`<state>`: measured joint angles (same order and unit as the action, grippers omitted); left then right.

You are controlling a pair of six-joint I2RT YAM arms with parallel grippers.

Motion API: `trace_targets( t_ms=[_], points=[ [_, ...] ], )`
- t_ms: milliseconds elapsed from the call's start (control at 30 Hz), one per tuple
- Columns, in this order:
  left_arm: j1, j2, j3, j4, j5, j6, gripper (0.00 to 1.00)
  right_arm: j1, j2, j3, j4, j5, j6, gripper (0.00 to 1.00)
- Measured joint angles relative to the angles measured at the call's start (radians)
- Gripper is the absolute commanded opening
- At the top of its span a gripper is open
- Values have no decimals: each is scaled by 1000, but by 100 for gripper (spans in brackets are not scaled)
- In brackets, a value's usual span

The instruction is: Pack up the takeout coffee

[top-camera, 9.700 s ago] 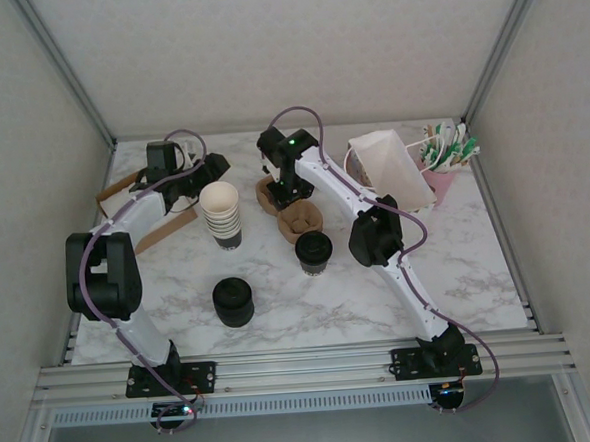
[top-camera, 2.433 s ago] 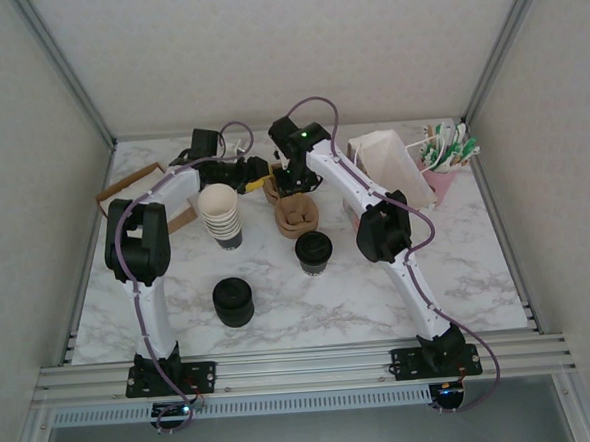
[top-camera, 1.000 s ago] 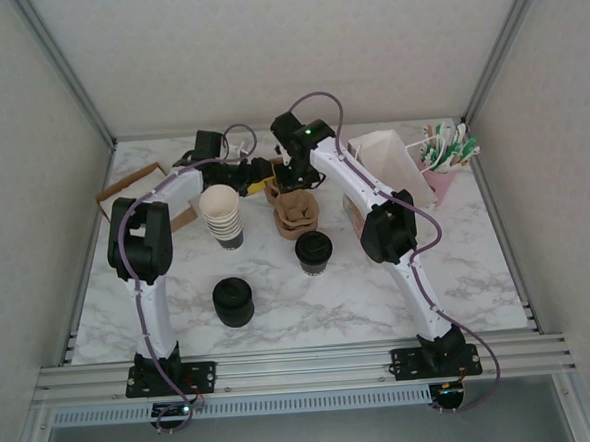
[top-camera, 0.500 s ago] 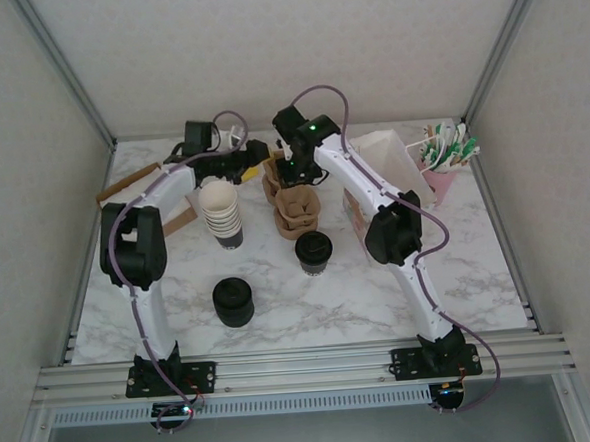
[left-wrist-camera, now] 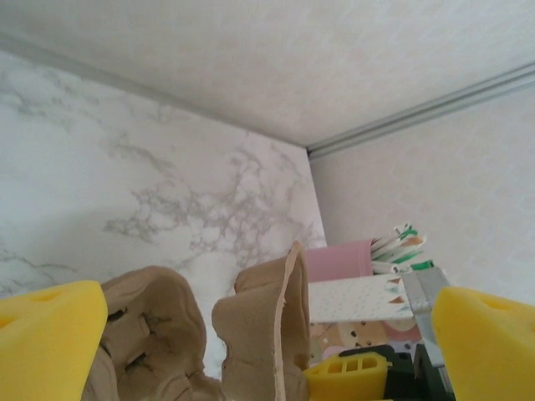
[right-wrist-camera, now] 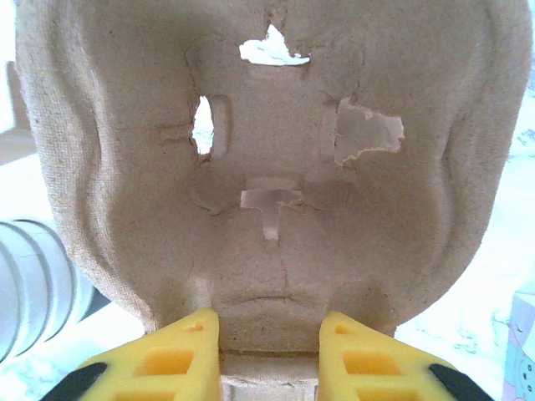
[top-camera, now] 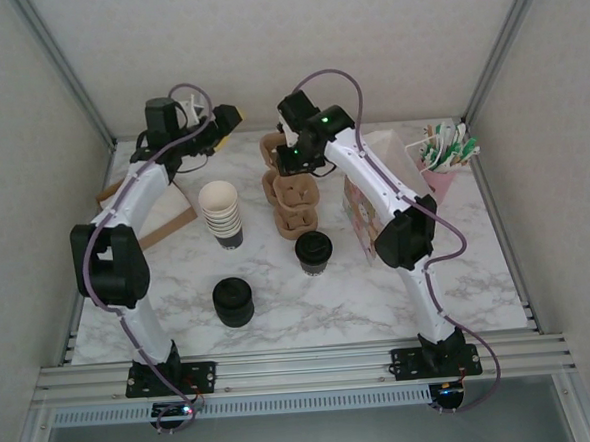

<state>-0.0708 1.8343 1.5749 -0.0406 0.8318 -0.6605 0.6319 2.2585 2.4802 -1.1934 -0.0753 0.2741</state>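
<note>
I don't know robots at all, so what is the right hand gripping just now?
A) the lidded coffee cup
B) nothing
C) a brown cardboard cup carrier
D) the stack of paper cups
C: in the right wrist view the right hand has its yellow fingers pinched on the edge of the cardboard cup carrier, while the lidded coffee cup stands free on the table.
</note>
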Motion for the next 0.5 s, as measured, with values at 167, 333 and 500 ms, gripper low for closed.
trace_targets(
  t_ms=[167, 333, 500],
  points=[
    [9, -58, -39, 21, -26, -18, 100, 11, -61, 0, 27, -56, -1, 26],
    [14, -93, -92, 32, -48, -33, 100, 28, -120, 0, 53, -110, 0, 26],
    [39, -140, -137, 39, -72, -48, 100, 33, -175, 0, 71, -154, 1, 26]
  ],
)
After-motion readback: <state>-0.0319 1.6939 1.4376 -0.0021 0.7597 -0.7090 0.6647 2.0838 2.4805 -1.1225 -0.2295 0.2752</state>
